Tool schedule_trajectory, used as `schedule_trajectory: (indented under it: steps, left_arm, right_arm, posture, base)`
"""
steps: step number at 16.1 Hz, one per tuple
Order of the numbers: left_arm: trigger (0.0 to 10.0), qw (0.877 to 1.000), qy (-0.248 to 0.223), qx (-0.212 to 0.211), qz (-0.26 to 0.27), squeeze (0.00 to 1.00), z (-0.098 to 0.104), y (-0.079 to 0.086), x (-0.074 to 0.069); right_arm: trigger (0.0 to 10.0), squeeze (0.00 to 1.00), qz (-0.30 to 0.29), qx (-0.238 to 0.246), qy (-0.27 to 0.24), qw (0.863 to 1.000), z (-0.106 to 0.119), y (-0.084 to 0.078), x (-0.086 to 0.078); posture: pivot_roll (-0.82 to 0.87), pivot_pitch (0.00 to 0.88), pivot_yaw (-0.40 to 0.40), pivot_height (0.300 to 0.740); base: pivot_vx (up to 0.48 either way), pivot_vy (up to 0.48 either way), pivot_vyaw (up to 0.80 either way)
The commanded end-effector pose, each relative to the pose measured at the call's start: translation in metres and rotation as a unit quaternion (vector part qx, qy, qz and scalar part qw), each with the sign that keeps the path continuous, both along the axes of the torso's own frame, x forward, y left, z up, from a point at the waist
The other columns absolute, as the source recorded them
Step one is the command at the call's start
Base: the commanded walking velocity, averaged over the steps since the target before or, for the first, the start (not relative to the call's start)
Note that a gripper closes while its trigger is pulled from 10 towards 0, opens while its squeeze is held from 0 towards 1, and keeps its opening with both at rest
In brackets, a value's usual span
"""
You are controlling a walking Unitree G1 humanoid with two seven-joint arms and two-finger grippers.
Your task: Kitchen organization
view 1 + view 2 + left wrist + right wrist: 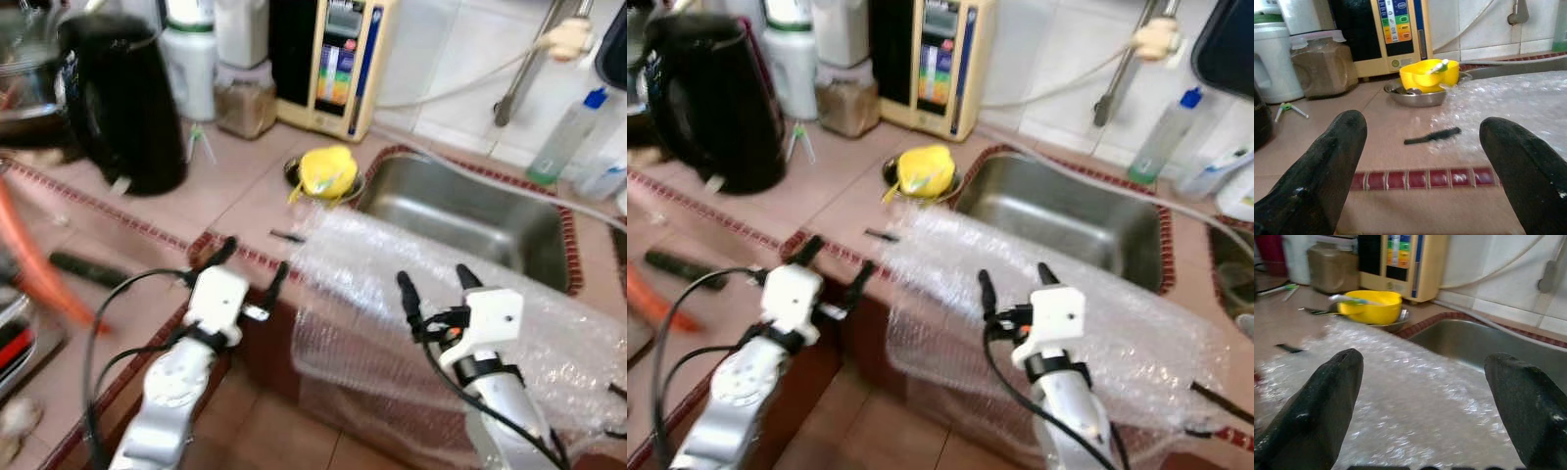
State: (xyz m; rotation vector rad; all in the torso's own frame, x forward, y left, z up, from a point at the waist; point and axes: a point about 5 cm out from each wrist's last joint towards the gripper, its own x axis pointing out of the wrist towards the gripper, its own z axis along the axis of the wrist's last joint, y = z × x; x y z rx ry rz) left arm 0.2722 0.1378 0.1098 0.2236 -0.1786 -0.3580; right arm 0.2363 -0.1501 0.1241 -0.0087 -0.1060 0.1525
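Clear bubble-wrap sheet (431, 294) drapes over the counter edge beside the steel sink (460, 211). Left gripper (250, 264) and right gripper (436, 284) hover spread, empty; a one-sided pull could drag it floorward.

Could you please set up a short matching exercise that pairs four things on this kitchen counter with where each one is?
Things:
1. bubble wrap
2. yellow bowl
3. black kettle
4. small black strip

Places:
A. inside a shallow metal dish beside the sink
B. lying flat on the tiles just beyond the left claw
C. draped over the counter's front edge, ahead of the right claw
D. standing at the counter's far left

Pairs: 1-C, 2-A, 3-D, 4-B
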Motion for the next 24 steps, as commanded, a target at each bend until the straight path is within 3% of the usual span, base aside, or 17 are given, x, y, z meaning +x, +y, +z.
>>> schedule_trajectory:
  steps: [1,8,21,24]
  left_arm:
    - [10.0,1.0,-0.001,-0.002,-0.024,0.0,0.0026,-0.0107,-0.0001]
    - [10.0,1.0,0.007,0.0,-0.029,0.0,-0.001,-0.0121,-0.0034]
    - [10.0,1.0,0.01,0.003,-0.006,0.0,-0.0034,-0.0113,-0.0043]
    - [10.0,1.0,0.008,-0.005,-0.005,0.0,-0.0018,-0.0106,-0.0027]
  right_arm:
    - [10.0,0.0,-0.016,-0.008,-0.003,1.0,0.0026,-0.0077,-0.0009]
    - [10.0,0.0,-0.012,-0.009,0.002,1.0,0.0003,-0.0073,-0.0027]
    - [10.0,0.0,-0.008,-0.009,0.003,1.0,0.0015,-0.0059,-0.0026]
    - [10.0,0.0,-0.008,-0.01,0.006,1.0,0.001,-0.0054,-0.0023]
  posture:
    - [0.17,0.0,-0.072,0.74]
    - [0.17,0.0,-0.073,0.74]
    - [0.17,0.0,-0.088,0.74]
    - [0.16,0.0,-0.087,0.74]
  base:
    - [0.3,0.0,0.0]
    - [0.299,0.0,-0.72]
    - [0.018,0.0,0.0]
    - [0.0,0.0,-0.72]
